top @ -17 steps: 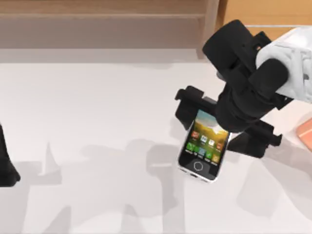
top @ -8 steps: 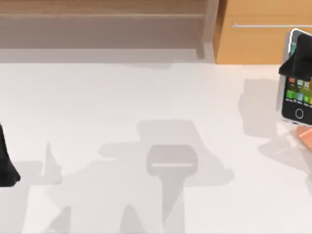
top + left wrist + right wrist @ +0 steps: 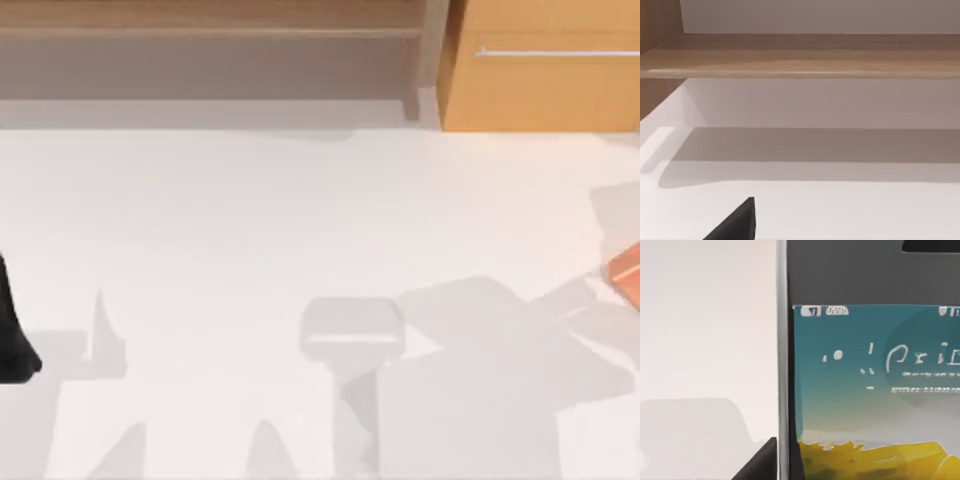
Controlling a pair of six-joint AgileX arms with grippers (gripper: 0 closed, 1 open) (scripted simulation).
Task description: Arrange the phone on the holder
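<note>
At the tabletop's left edge: the left arm point(image 3: 12, 335) sits parked on the white tabletop point(image 3: 250, 220); a dark tip of the left claw point(image 3: 737, 224) juts over bare surface, and whether it is open or closed cannot be told.
At the tabletop's right edge: a small orange-pink object point(image 3: 627, 272) pokes in, probably the holder, most of it cut off.
Behind the far edge: a wooden shelf point(image 3: 200, 40) and a cabinet point(image 3: 540, 90) with a slim handle.
Phone: the phone point(image 3: 870, 390) hangs close before the right wrist camera, silver rim and teal-and-yellow screen facing it, with the tabletop behind.
Right claw: a black part of the right claw point(image 3: 762, 462) lies against the phone's rim, so it appears clamped on the phone.
Step in hand: by these signs, carrying the gripped phone toward the holder; placing is not yet done.
Next move: it calls for lining the phone's lower edge up with the holder's seat, leaning it back, lowering gently, and letting go only once the phone is supported.
</note>
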